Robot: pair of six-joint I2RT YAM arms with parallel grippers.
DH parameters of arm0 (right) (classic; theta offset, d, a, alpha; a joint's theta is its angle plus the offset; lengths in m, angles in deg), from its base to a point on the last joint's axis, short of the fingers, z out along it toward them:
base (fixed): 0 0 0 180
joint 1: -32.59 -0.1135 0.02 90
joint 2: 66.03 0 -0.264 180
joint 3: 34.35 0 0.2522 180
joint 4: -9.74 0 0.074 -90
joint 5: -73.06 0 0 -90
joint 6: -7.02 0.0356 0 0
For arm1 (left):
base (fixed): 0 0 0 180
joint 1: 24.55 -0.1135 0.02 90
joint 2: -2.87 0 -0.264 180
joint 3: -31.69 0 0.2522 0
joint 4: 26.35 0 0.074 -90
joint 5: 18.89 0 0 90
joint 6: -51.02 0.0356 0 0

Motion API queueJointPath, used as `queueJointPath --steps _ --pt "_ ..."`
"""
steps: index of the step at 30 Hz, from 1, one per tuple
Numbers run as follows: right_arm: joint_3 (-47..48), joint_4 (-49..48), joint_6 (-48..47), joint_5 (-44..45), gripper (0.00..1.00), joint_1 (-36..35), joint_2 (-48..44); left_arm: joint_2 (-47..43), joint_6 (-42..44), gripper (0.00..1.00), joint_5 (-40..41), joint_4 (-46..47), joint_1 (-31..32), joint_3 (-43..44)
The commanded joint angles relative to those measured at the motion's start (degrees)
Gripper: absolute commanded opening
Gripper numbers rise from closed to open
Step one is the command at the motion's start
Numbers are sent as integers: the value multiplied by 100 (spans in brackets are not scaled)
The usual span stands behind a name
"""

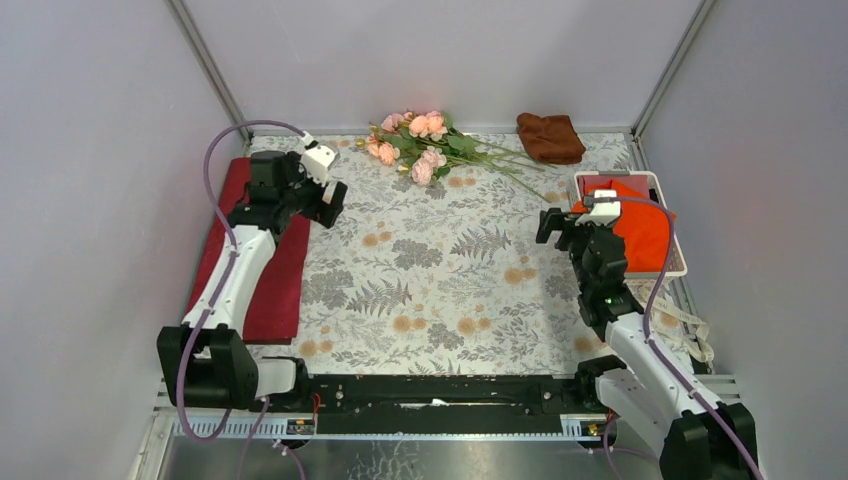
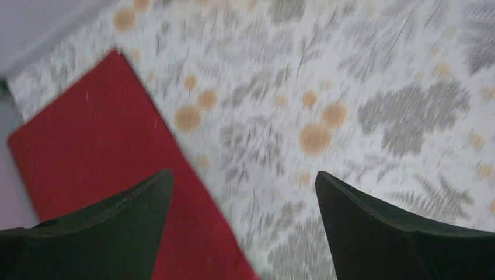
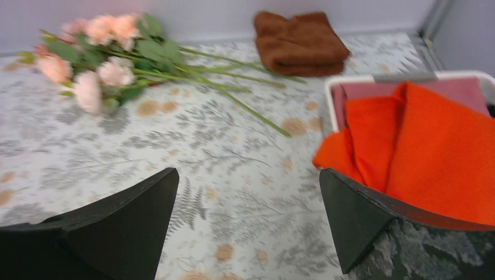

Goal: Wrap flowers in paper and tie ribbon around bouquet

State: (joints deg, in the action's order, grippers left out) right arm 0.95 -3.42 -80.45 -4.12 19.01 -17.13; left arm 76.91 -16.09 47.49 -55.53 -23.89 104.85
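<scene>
Holding the left claw (image 1: 335, 203) spread wide and empty above the inner edge of the paper (image 1: 280, 285), lying flat along the left side of the surface (image 1: 430, 290) — holding the right claw (image 1: 555, 228) likewise spread, gripping nothing, beside the tray (image 1: 622, 178) of orange sheets (image 1: 645, 232); showing the flowers (image 1: 420, 145) lying at the far edge, stems pointing toward the brown cloth (image 1: 550, 138).

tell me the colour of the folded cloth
The cloth is brown, clearest in the right wrist view.

nothing to read here: no words, numbers, labels or logos legible in any view. the table cover (image 1: 440, 290) shows only a fern and blossom print, no lettering.
</scene>
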Motion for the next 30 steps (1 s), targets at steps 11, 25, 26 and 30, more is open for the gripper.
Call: queueJointPath --steps 11,25,26,30 --pt "1259 1167 418 -2177 100 14 542 -852 2029 99 3173 -4512 -599 -936" --pt "1121 1218 375 -2204 100 14 456 1438 -141 96 3956 -2340 505 -209" --pt "1119 1206 363 -2212 100 14 480 1555 -206 91 3916 -2259 505 -164" --pt "1151 1260 318 -2137 100 14 566 2125 -380 67 3574 -2195 497 -112"
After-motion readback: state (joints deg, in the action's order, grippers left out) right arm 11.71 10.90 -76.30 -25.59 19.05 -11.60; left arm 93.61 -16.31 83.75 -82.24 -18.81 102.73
